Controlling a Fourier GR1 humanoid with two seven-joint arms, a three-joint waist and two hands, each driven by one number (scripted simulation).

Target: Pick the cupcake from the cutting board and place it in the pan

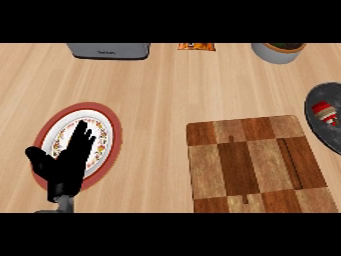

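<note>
The cupcake (323, 113), red and white with a tan base, lies on its side inside the dark round pan (340, 97) at the right edge. The checkered wooden cutting board (256, 162) sits at the lower right with nothing on it. My left hand (67, 160) is open at the lower left, fingers straight and pointing up, over a plate. My right hand does not show in the head view.
A red-rimmed patterned plate (106, 132) lies under my left hand. Along the far edge stand a grey toaster (109, 50), an orange packet (196, 46) and a grey pot (278, 52). Bare wooden counter spans the middle.
</note>
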